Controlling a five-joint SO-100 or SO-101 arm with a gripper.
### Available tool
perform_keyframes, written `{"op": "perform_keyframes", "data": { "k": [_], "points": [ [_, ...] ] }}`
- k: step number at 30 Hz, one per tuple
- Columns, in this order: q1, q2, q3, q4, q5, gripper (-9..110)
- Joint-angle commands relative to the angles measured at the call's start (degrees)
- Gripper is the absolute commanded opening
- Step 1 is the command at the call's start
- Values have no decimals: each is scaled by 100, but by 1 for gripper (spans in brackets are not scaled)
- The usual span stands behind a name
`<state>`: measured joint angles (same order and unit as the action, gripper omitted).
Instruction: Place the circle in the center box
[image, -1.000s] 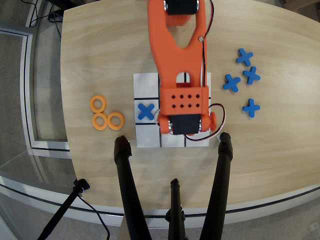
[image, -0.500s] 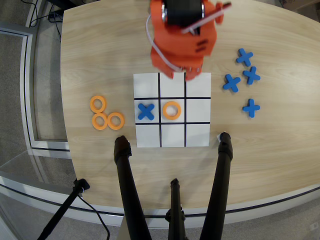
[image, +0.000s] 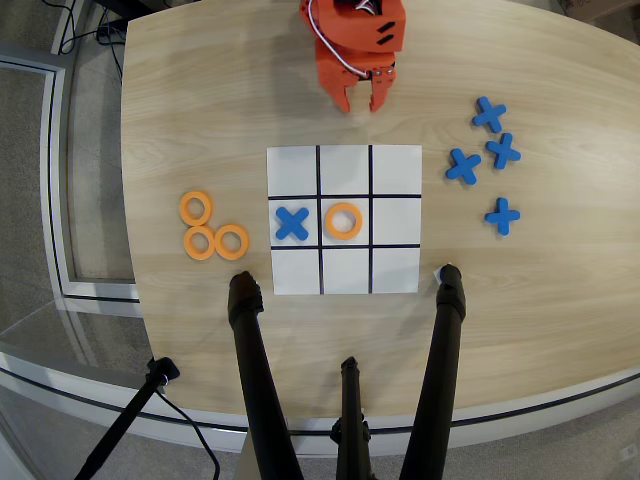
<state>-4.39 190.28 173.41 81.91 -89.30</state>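
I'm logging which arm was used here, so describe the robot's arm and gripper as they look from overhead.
Only the end of the arm shows at the top of the overhead view. It is a blocky orange plastic body with dark slots, and white and red cables loop over its top. The gripper has two short, pointed orange fingers with dark inner parts.

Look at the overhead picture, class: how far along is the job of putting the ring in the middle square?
Done, it seems: one orange ring lies flat inside the middle square of the grid sheet, beside a blue cross. In hand: nothing; the gripper sits off the sheet at the top, carrying nothing. Left: apparently nothing. Three spare rings remain on the table.
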Motion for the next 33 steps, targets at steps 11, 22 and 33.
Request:
{"op": "perform_keyframes", "data": {
  "k": [11,22,33],
  "points": [
    [747,211,1002,-519,-35,0],
    [4852,422,1011,-457,-589,0],
    [8745,422,1011,-457,-527,0]
  ]
}}
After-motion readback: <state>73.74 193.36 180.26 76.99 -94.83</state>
